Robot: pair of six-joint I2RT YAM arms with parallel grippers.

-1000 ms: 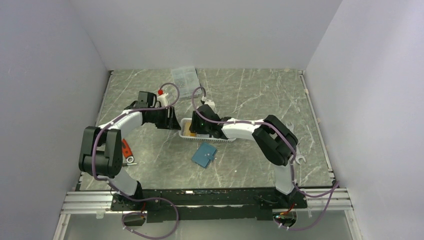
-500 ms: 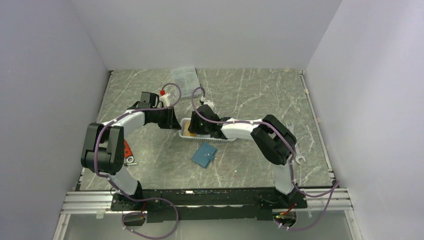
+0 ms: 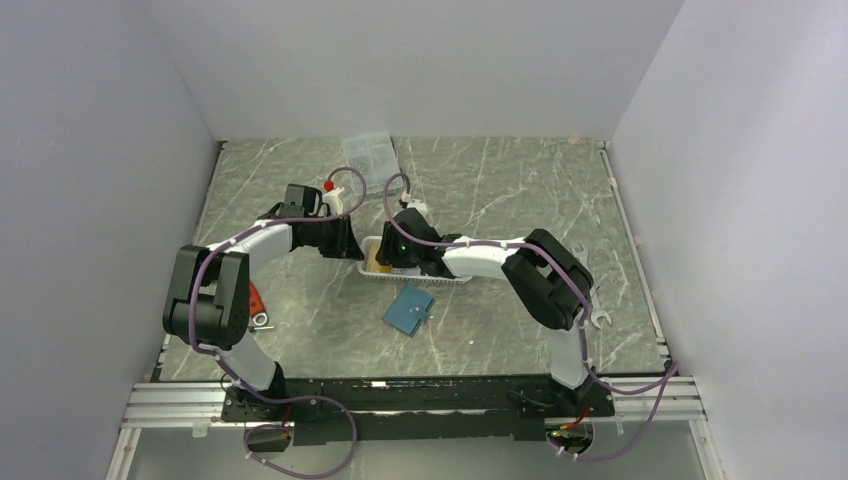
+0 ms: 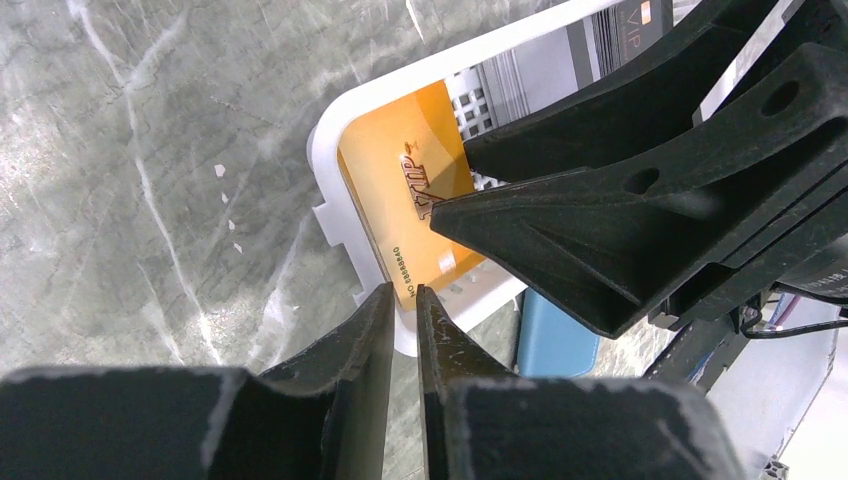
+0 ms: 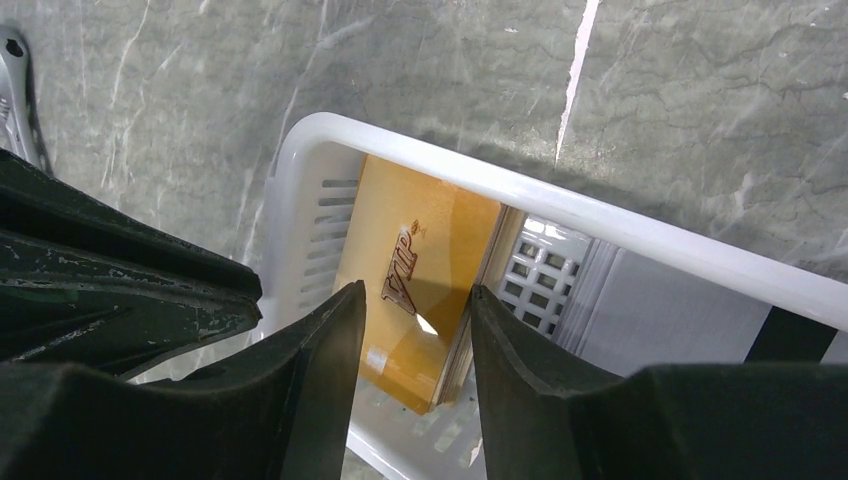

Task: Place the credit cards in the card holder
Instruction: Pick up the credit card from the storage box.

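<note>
White basket point(image 5: 600, 215) holds gold VIP card point(image 5: 420, 260), grey cards point(image 5: 670, 300) | my left gripper point(image 4: 402, 295) pinches rim | right gripper point(image 5: 415, 292) open astride gold card

Place: was a robot lab cell.
Signs: plain walls point(image 3: 110, 120) boxed the table point(image 3: 500, 190); a rail point(image 3: 420, 408) lay at 6 o'clock.

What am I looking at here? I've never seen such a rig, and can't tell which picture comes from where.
A left arm and a right arm are bolted at a table's near edge. The wide picture looks down from above; the other two come from wrist cameras. On the table lie a white basket with a yellow card inside, a teal card holder and a red-handled tool. The left claw stands nearly closed astride the basket's rim; the right claw hangs open over the yellow card. Nothing is clearly held.
</note>
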